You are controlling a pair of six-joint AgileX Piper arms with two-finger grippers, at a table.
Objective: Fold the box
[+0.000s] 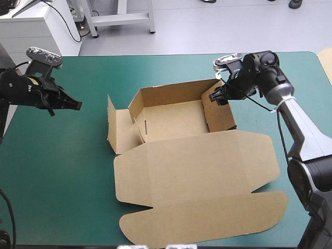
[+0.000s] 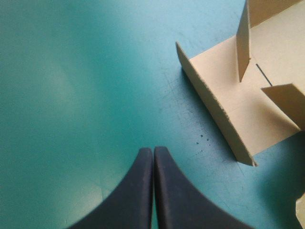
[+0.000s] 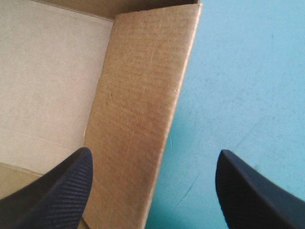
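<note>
The left gripper point(image 1: 77, 105), its two black fin-shaped fingers clenched into one point and holding nothing, hangs over the teal-green table cover point(image 1: 62, 171) at 9 o'clock from the box, well apart from it. In its wrist view only bare cover lies under the tips point(image 2: 153, 151).

The brown cardboard box point(image 1: 197, 161), a cut sheet partly raised into a tray, sits mid-table. Its left side panel point(image 1: 118, 129) lies splayed outward at 9 o'clock with only its outer flap raised. The far wall and the right wall point(image 1: 220, 111) stand upright. The broad rounded lid point(image 1: 207, 218) lies flat toward 6 o'clock.

The right gripper point(image 1: 218, 97) is at 2 o'clock from the tray, jaws released and wide. In its wrist view it straddles the right wall point(image 3: 143, 109), one finger inside the tray and one outside over the cover, not pinching it.

The step in hand looks like seating the right wall. Next, I judge, the splayed left panel needs raising. The left gripper would have to travel toward 3 o'clock, push that panel upright and tuck its flap inward, while the right steadies the tray against sliding.
</note>
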